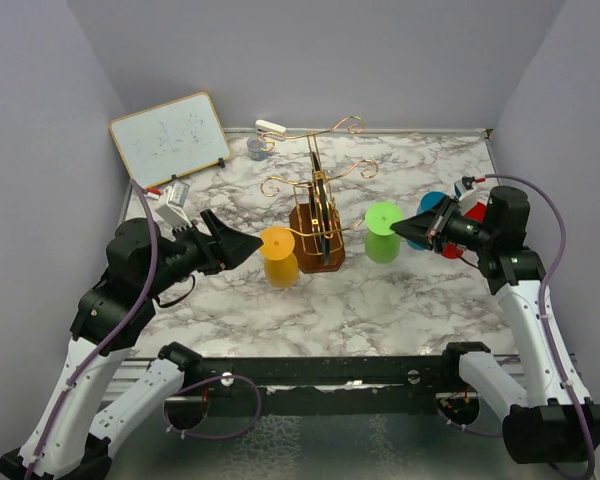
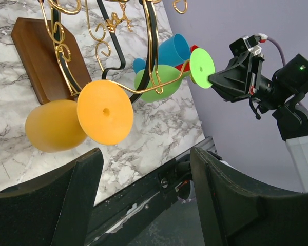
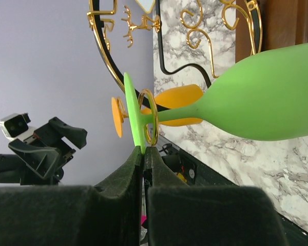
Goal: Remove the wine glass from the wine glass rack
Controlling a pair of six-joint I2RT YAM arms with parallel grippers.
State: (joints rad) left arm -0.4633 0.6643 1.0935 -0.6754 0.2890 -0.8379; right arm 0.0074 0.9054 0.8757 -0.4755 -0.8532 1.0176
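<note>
- The wine glass rack [image 1: 317, 228] is seen near the middle of the marble table [image 1: 380, 300], with its gold scrolled arms set on a brown wooden block.
- The green wine glass [image 1: 383, 232] is hung upside down from a low arm on the rack's right side. Its stem is passed through a gold loop, with the foot uppermost and the bowl below.
- Whether the bowl touches the table cannot be told.
- The right gripper [image 1: 398, 228] is closed, and the rim of the green foot is nipped at the very tips of its fingers. How far the rim reaches between them is hidden by the black pads in the right wrist view.
- The left gripper [image 2: 143, 156] is held wide open with nothing between its fingers. It is pointed at the orange wine glass [image 1: 278, 258], near it but apart from it.
- The orange glass is hung the same way from a low arm on the rack's left side. In the right wrist view it is partly covered by the green glass.
- A blue wine glass [image 1: 432, 203] and a red one [image 1: 474, 211] are partly covered by the right arm. From the left wrist, only a sliver of the red is seen.
- The rack's upper arms are cut off in both wrist views.
- The marks on the whiteboard [image 1: 170, 135] are too faint to be read.
</note>
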